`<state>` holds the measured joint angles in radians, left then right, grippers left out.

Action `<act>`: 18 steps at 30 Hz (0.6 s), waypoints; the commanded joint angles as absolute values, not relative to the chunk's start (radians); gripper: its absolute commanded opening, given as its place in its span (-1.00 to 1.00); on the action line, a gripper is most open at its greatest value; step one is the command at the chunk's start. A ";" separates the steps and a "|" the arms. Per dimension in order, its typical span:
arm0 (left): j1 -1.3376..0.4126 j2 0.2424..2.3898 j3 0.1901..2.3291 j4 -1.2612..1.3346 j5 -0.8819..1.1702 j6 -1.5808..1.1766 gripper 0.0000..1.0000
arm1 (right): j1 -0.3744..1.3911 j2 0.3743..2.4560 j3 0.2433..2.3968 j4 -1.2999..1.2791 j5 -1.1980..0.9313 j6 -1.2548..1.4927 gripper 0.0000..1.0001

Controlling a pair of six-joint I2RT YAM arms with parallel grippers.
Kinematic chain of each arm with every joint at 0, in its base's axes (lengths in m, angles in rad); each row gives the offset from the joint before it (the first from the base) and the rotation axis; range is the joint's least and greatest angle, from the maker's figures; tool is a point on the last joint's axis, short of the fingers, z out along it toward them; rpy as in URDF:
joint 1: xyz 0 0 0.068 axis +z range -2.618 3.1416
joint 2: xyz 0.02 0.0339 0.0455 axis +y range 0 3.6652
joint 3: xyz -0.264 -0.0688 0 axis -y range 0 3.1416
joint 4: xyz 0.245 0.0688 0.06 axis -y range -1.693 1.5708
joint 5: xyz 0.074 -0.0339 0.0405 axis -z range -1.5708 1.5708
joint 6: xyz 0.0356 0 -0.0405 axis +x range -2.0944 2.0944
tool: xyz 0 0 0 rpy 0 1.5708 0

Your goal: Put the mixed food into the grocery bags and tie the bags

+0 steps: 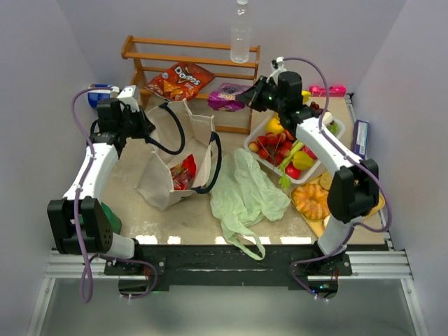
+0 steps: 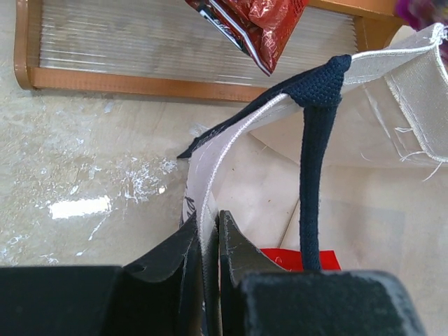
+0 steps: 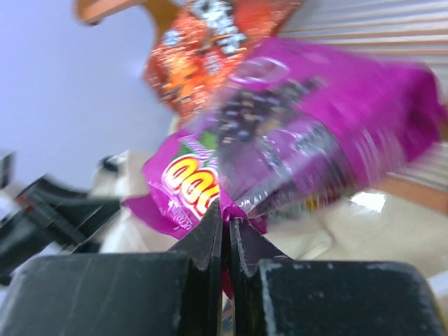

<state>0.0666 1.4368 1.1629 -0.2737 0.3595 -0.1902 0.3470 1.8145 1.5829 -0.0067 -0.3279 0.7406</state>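
Left gripper (image 1: 143, 130) sits over the far left of the table (image 1: 126, 199), jaws all but closed, pinching the pale hem of the beige tote (image 1: 164, 178) at its left rim. In the left wrist view the fabric edge runs down between the two fingers (image 2: 164, 262). The tote stands left of centre with its mouth open, and its black handles (image 1: 175, 133) loop out over the rim, one curving down the right side. A red packet (image 1: 184, 171) lies low inside the tote. Behind the tote, at the far edge, is a wooden rack (image 1: 189, 43). An orange-red chip bag (image 1: 180, 80) lies on its lower shelf. A clear water bottle (image 1: 240, 35) stands upright at the rack's right end; cannot tell whether it is on the top rail or behind it. Right of the tote, toward the near side, the pale green plastic bag (image 1: 245, 192) lies flat and crumpled on the table, just beside the tote's right handle, one loop trailing to the near edge. Right gripper (image 1: 252, 98) reaches to the far middle, in front of the rack's right end, jaws clamped tight on the crimped seam of a purple packet (image 1: 225, 96). The packet juts left from the fingertips and is blurred in the right wrist view. Cannot tell whether it touches the rack. Further right is a white tray (image 1: 253, 138) holding red, yellow and green toy fruit (image 1: 274, 145). Orange pieces (image 1: 310, 199) lie just on its near side
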 commanded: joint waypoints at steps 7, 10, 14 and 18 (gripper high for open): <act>0.075 1.396 1.152 -0.241 0.370 -0.178 -0.76 | 0.498 1.447 1.554 0.083 -0.304 0.631 -1.00; 0.075 1.396 1.149 -0.241 0.371 -0.178 -0.77 | 0.563 1.417 1.555 0.083 -0.311 0.626 -1.00; 0.077 1.396 1.149 -0.238 0.373 -0.178 -0.78 | 0.656 1.423 1.562 0.087 -0.318 0.632 -1.00; 0.077 1.396 1.147 -0.239 0.374 -0.178 -0.78 | 0.751 1.472 1.551 0.087 -0.330 0.660 -1.00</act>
<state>0.0666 1.4319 1.1625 -0.2722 0.3634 -0.1905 0.6914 1.4403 1.5314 -0.0074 -0.3099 0.6552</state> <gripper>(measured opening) 0.115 0.027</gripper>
